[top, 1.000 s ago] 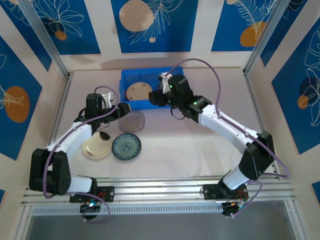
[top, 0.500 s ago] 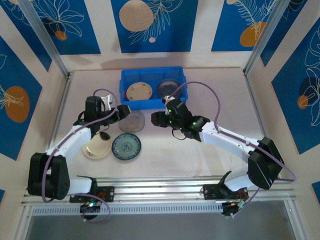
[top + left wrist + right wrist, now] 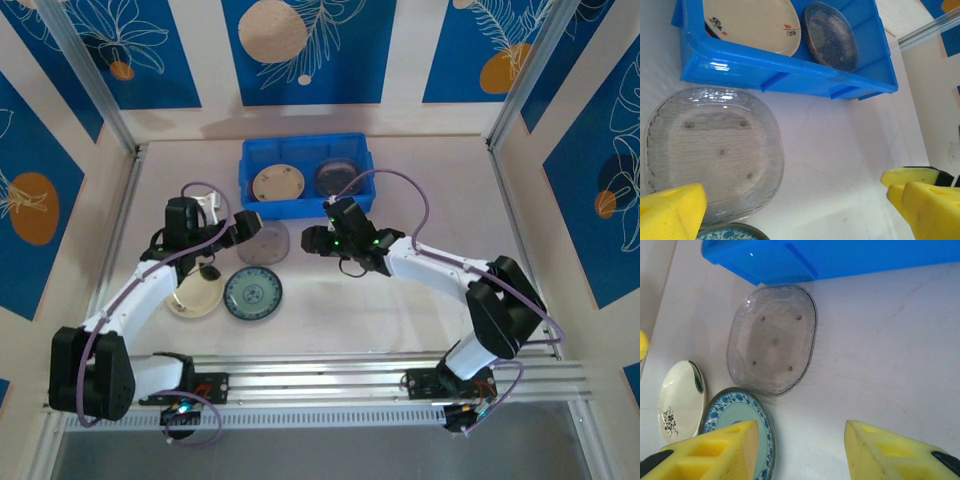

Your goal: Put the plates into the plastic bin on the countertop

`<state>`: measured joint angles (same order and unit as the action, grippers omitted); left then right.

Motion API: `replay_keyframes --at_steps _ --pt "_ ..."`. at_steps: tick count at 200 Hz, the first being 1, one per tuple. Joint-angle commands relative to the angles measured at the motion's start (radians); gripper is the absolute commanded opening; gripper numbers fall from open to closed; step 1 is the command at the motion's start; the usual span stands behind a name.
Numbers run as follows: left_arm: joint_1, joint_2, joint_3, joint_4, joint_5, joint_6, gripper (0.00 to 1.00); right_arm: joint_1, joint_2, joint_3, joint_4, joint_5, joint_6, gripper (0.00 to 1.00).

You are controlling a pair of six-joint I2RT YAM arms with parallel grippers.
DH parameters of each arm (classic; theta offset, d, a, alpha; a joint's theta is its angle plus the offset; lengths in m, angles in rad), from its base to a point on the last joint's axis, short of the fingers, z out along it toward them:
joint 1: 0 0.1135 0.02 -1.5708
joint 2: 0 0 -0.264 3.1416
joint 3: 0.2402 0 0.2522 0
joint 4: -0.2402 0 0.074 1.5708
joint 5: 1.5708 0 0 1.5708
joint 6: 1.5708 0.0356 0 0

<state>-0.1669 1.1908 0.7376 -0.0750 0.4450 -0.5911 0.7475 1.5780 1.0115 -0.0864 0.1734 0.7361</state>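
Clear ribbed glass plate (image 3: 715,155) lies on the pale worktop (image 3: 340,320), its far edge just beside the bright-blue plastic bin (image 3: 790,70). Left end effector (image 3: 795,205) gapes wide and empty near it. Right end effector (image 3: 800,450) is parted and empty over bare worktop.

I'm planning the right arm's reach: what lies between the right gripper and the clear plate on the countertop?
Bare countertop; the right wrist view shows nothing between the right gripper and the clear plate.

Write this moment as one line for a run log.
bin: cream plate, dark plate | countertop: clear plate, teal plate, cream dish | left gripper: open, empty | right gripper: open, empty
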Motion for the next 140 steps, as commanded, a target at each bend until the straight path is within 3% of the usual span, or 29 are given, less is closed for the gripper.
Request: replay_keyframes --at_steps 1,39,78,140 --pt "-0.004 -0.022 -0.009 -0.049 -0.025 0.039 1.0 -0.01 0.046 0.018 0.02 -0.074 0.035 0.49" --pt "-0.005 -0.017 -0.027 -0.019 -0.014 0.016 1.0 -0.016 0.148 0.064 0.045 -0.122 0.056 0.47" --pt "-0.005 -0.023 -0.036 -0.021 -0.011 0.026 1.0 -0.03 0.254 0.122 0.065 -0.158 0.087 0.35" --pt "-0.005 -0.028 -0.057 -0.039 -0.016 0.031 1.0 -0.05 0.383 0.194 0.107 -0.22 0.116 0.32"
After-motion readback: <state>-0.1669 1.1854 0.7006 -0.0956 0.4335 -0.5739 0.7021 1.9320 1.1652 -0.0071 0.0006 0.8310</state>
